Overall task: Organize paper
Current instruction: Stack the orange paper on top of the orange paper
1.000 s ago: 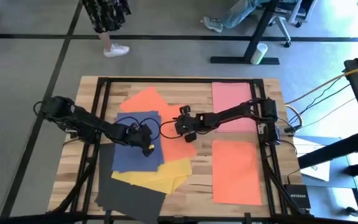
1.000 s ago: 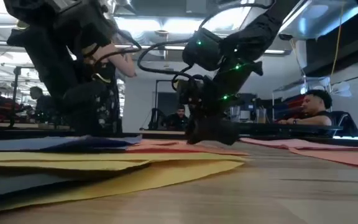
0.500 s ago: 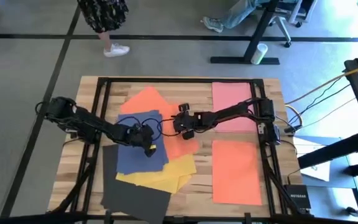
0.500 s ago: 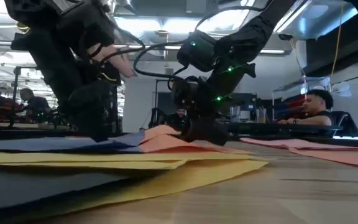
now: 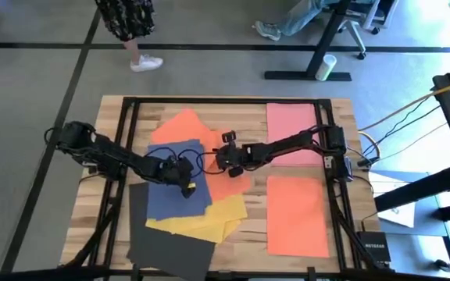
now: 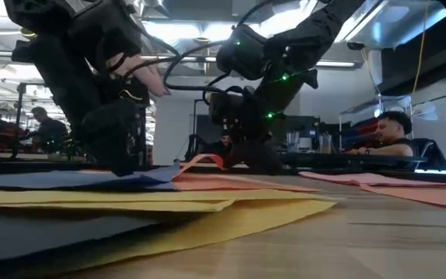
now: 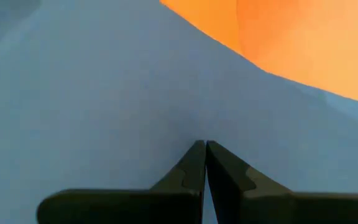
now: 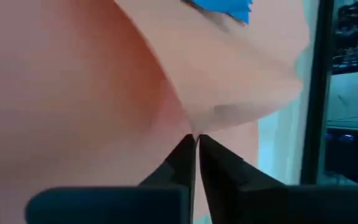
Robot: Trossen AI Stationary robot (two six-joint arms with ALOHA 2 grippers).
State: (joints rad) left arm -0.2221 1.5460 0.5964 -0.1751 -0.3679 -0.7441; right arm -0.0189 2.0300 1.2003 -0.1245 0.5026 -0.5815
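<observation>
While both arms reach toward mid-table, the left gripper (image 5: 184,184) presses down on the blue sheet (image 5: 172,199), its fingers (image 7: 194,163) pinched together with the tips on the paper. Whether any paper sits between them cannot be told. Orange paper (image 7: 291,37) shows just beyond the blue edge ahead of that gripper.

Right gripper (image 5: 230,162) sits just beside the left one, over the salmon sheet (image 5: 231,181) at the pile's middle. Its fingers (image 8: 185,158) are closed on a fold of that sheet, and the low view shows the sheet's edge (image 6: 200,162) lifted and curled off the stack below the gripper.

Pile around the grippers, overlapping:
- orange sheet (image 5: 180,127) behind them, partly under the blue
- blue sheet under the left gripper
- yellow sheet (image 5: 219,220) in front, under blue and salmon
- dark grey sheet (image 5: 158,243) lowest, at the table's near edge

Well apart from both grippers, on the right arm's side: a pink sheet (image 5: 291,123) at the far end and a second salmon sheet (image 5: 296,215) nearer, each lying flat and alone on the wooden table (image 5: 248,109).

Room behind: a seated person (image 6: 393,133) in the low view.
</observation>
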